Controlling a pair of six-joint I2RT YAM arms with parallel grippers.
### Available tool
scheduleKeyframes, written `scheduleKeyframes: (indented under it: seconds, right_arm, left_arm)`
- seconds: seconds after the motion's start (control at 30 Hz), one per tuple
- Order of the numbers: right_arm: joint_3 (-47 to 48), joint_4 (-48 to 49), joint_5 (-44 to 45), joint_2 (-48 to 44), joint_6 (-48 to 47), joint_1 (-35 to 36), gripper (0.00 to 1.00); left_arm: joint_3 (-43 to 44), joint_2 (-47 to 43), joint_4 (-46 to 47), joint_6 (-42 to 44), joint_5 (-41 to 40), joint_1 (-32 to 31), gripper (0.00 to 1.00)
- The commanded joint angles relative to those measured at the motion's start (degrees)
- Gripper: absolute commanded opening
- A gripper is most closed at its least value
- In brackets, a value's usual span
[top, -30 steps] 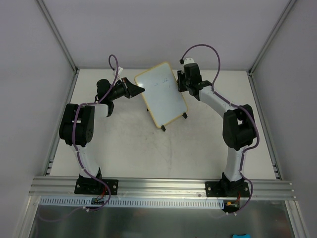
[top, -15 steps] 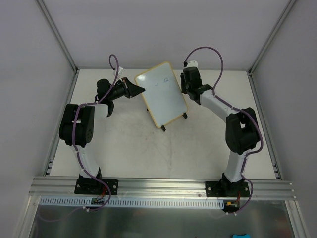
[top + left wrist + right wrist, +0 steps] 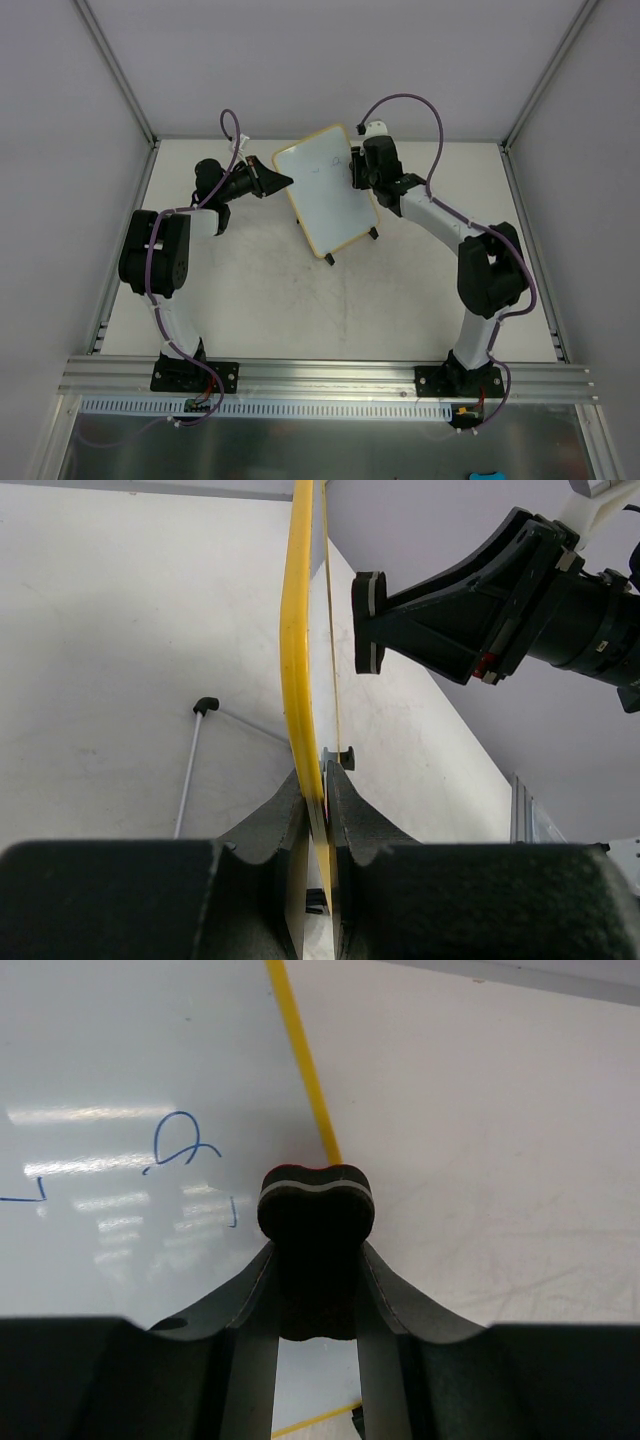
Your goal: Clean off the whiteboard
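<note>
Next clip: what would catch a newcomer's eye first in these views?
The yellow-framed whiteboard stands tilted mid-table, its left edge pinched by the left end effector. The right end effector grips a small black eraser by the board's right edge, with a gap to the board's face in the left wrist view. Blue marks show on the board beside the eraser.

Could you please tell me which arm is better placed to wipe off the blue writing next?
Right. The right gripper holds the eraser by the edge of the whiteboard, close to the blue writing; the left gripper is clamped on its frame.
</note>
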Motion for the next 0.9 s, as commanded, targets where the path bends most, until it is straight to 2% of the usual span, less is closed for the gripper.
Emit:
scheduleKeyframes:
  seconds: [0.0, 0.17, 0.5, 0.87]
  right_arm:
    - [2.05, 2.40, -3.28, 0.71, 0.46, 0.21, 0.00]
    - [4.34, 1.79, -4.52, 3.36, 1.25, 0.30, 0.00]
    - [2.49, 1.61, -6.80, 4.77, 2.04, 0.82, 0.00]
    - [-4.36, 5.74, -7.59, 3.54, 4.50, 10.66, 0.00]
  left_arm:
    - [0.29, -2.62, 1.82, 4.32, 3.86, -0.86, 0.00]
    - [0.21, -2.62, 1.82, 4.41, 3.86, -0.95, 0.00]
    - [0.38, -2.53, 1.91, 4.32, 3.86, -0.95, 0.00]
    - [0.29, -2.54, 1.91, 4.32, 3.86, -1.04, 0.00]
